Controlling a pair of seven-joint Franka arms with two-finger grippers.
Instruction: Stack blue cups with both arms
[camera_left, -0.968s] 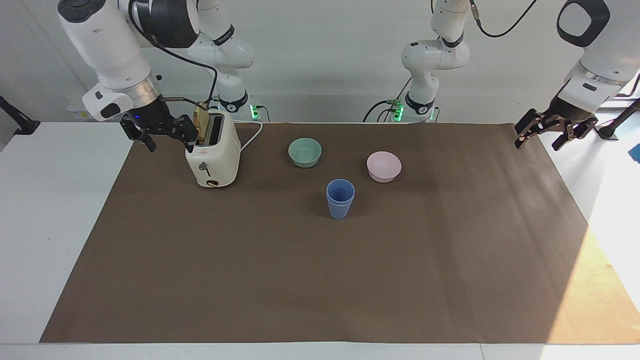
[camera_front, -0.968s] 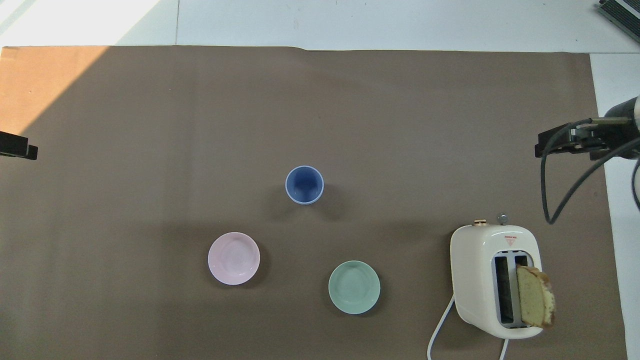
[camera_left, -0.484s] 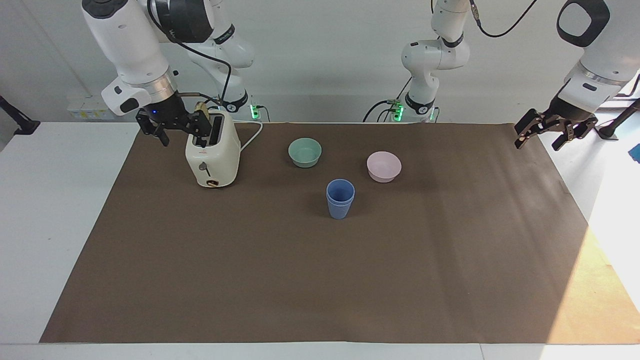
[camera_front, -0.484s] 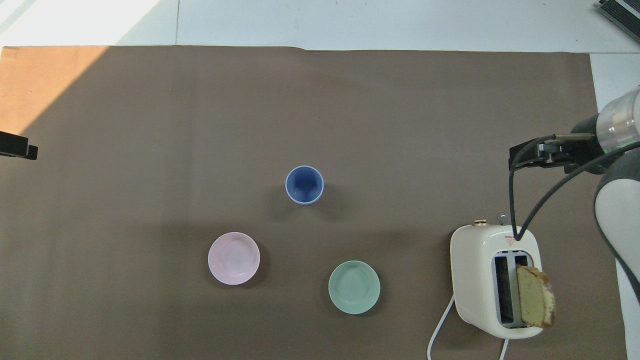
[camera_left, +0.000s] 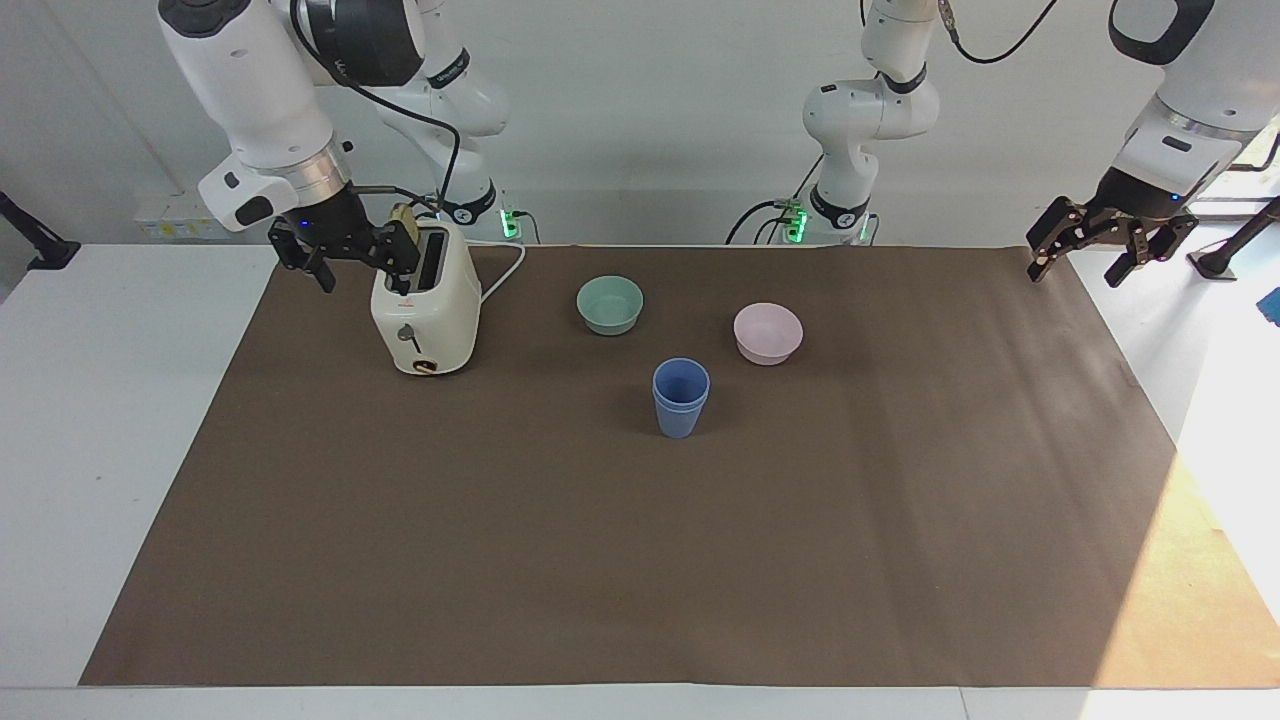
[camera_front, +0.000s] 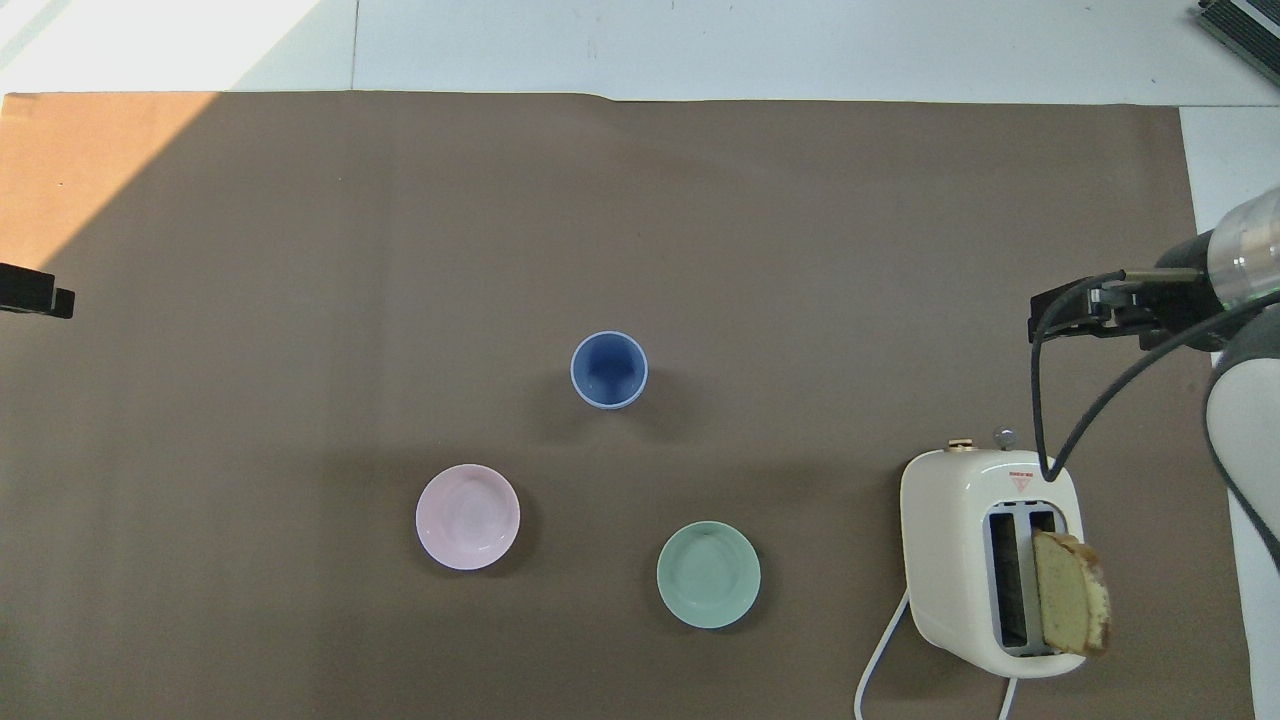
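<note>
two blue cups (camera_left: 680, 398) nested, two bowls (camera_left: 610, 304) nearby.

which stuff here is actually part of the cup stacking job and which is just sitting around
Job:
- blue cups, already nested
- left tool, open
- right tool, open

Lying about:
- teal bowl
- pink bowl
- toaster with bread slice

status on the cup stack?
Left claw open, parked at mat edge. Right claw open, beside toaster. Blue cups nested, upright, untouched.
</note>
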